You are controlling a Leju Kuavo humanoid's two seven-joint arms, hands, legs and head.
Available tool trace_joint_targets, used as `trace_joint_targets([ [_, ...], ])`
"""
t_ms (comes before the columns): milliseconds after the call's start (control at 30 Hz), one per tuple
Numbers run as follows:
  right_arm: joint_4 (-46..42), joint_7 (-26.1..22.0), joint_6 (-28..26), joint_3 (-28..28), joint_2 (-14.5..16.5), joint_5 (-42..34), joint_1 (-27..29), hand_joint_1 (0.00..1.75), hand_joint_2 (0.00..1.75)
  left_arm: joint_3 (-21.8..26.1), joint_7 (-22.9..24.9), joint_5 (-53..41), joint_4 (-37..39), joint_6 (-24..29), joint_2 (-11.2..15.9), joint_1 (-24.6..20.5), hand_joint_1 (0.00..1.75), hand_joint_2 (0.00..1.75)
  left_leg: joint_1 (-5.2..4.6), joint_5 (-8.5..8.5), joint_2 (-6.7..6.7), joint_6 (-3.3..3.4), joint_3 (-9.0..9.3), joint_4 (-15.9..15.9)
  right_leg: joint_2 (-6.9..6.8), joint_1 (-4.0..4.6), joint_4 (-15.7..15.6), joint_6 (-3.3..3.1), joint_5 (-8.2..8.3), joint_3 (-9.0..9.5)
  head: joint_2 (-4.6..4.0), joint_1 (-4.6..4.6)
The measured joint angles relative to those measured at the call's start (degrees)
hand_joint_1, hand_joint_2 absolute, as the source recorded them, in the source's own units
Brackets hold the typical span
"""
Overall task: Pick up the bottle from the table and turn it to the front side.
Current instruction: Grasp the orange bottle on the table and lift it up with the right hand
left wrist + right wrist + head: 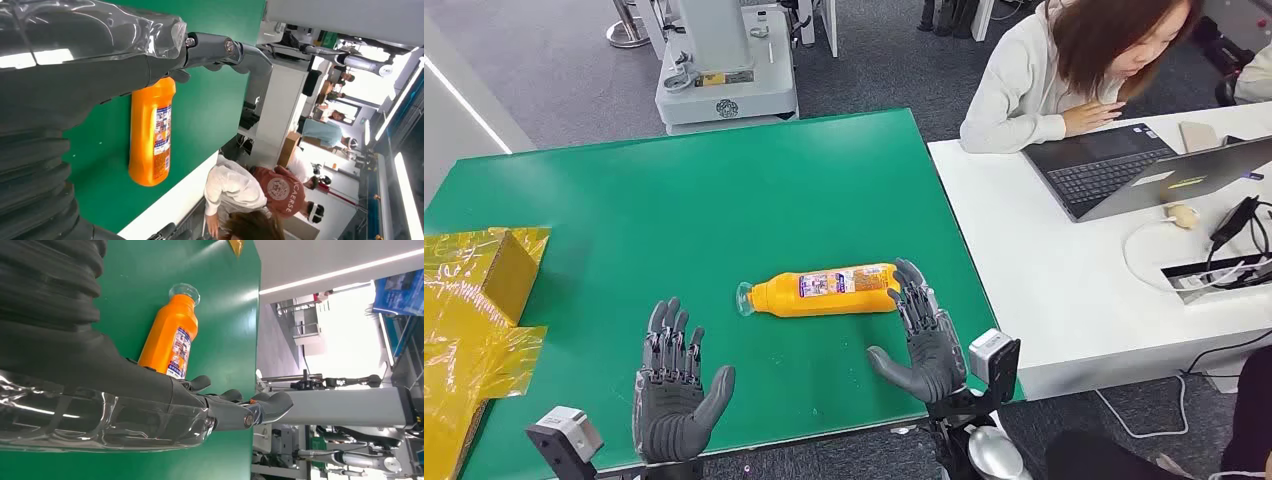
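On the far left we see one heap of yellow wrap [469,330] at the edge of the green table [724,200]. Next comes our left hand [671,385], back toward us over the table, fingers spread and holding nothing, well apart from the bottle. In the middle lies one orange bottle [829,290], flat on its side, clear cap [745,298] pointing left, label [834,283] facing up. At its base end sits our right hand [924,335], fingers apart, fingertips [909,275] just at the bottle's bottom; we cannot tell whether they touch it. Further right, one white table [1044,270] carries one laptop [1114,170], and one person [1064,70] leans over it.

The left wrist view gives us the bottle [151,135] lengthwise past our thumb, plus several more people [280,187] in the background. The right wrist view shows the bottle [170,337] cap-end away, its clear cap [184,291] plain to see, beyond our own fingers [235,405].
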Motion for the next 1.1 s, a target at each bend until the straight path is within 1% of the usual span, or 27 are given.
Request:
trace_joint_targets([
  [1100,0.01,0.02,-0.07,0.06,0.0,-0.13,0.13,0.0,1.75,0.0,0.0,0.0,0.0,0.15,0.0,0.02,0.0,1.75,0.0,0.0,0.0,0.0,0.0,0.0,0.0,0.0,0.0,0.0,0.0,0.0,0.0,0.0],
])
